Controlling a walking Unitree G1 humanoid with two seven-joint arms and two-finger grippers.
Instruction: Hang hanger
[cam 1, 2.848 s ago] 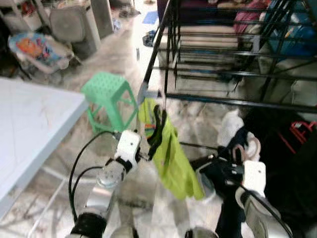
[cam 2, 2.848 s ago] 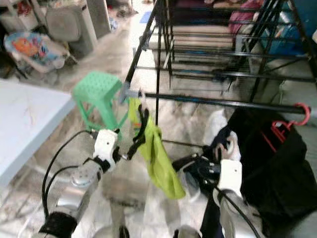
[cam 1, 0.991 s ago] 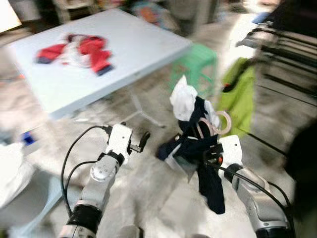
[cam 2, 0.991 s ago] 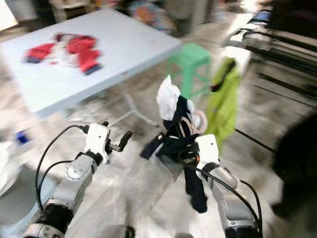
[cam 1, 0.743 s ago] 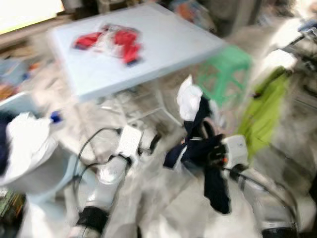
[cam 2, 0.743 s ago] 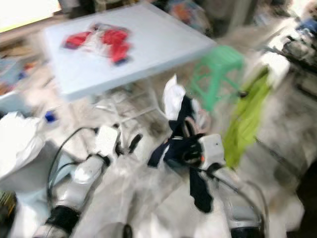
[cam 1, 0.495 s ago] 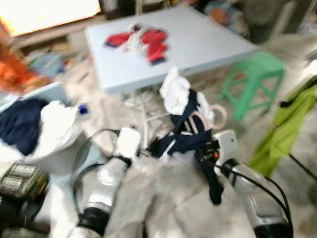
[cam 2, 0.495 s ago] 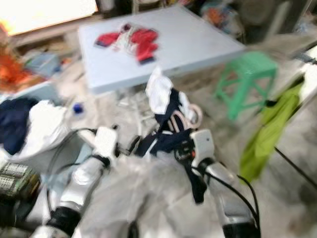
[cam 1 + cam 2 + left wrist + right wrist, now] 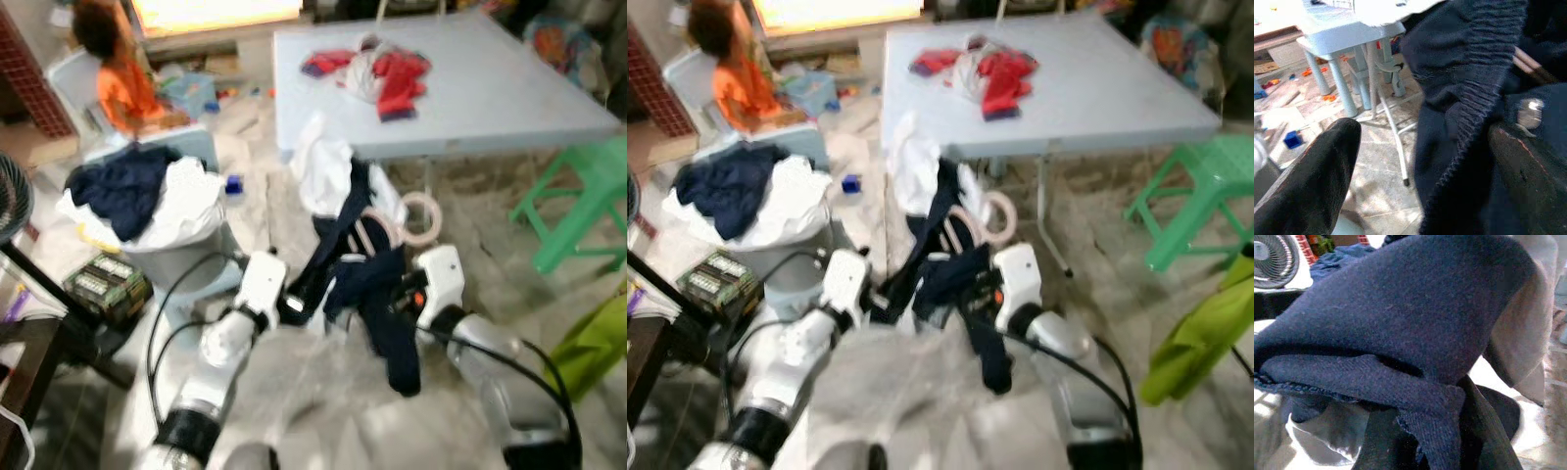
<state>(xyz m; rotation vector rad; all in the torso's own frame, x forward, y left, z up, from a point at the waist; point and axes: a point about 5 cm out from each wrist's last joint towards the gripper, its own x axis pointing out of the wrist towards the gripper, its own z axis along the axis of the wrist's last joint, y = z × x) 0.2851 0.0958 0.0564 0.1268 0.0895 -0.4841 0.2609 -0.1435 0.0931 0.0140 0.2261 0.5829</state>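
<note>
Clearly the right end effector (image 9: 407,294) is clamped on a pale pink plastic hanger (image 9: 416,217) draped in limp navy-and-white clothing (image 9: 362,284) (light, floppy, best held by its stiff neck), the left end effector (image 9: 291,305) spread empty beside the cloth.

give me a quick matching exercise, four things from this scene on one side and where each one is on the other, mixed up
Things:
1. red and white clothes
2. navy and white garment on a hanger
3. green stool
4. pile of navy and white laundry

Places:
A. heaped in the grey basket on the robot's left
B. held up at the right gripper
C. on the floor by the table's right corner
D. lying on the pale blue table

Pairs: 1-D, 2-B, 3-C, 4-A
</note>
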